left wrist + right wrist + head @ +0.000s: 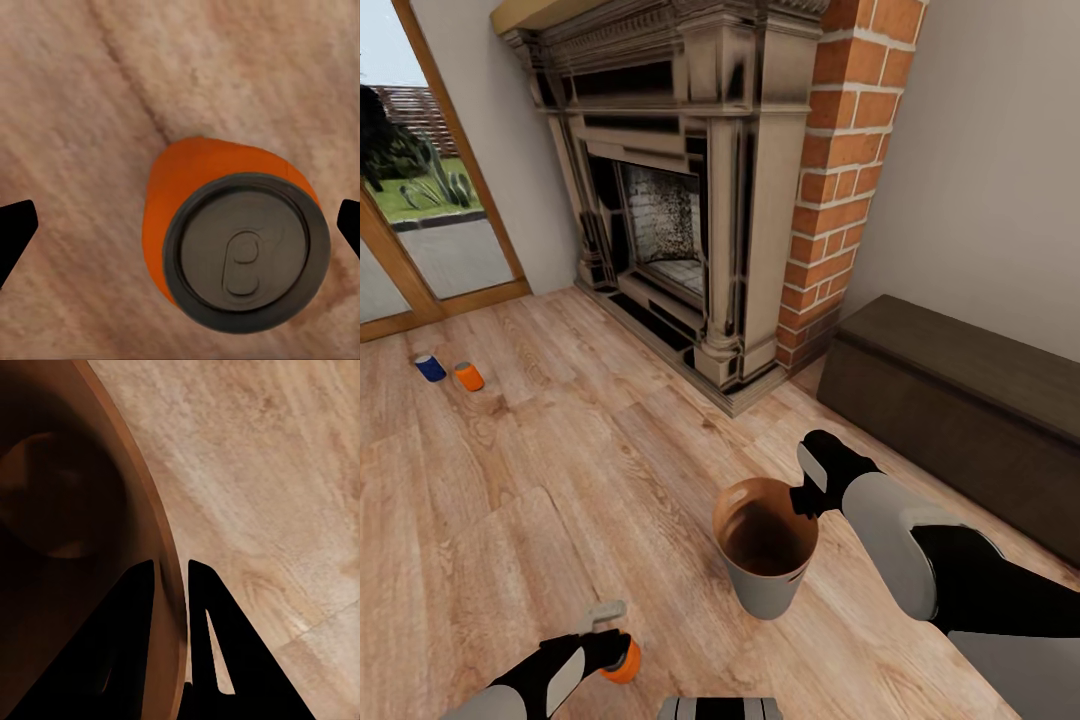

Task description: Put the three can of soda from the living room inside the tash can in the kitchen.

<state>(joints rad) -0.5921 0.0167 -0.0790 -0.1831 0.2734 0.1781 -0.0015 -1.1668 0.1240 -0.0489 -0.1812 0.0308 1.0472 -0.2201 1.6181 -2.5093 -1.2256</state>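
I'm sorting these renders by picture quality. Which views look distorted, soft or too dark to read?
Head view: wide-angle bend, the fireplace and brick column lean; even light, soft shadow in the bin. Left wrist view: floor grain soft, orange can top fairly sharp, left claw tips flat black. Right wrist view: bin interior dark, right claw fingers mere silhouettes astride the rim.

We are looking across a warm wood floor [560, 480] toward an ornate dark-and-cream fireplace [680, 180], with a red brick column [840, 180] adjoining it, a long dark brown bench [960, 400] standing against the pale wall [990, 150], and daylight entering through wood-framed glass doors [420, 200].
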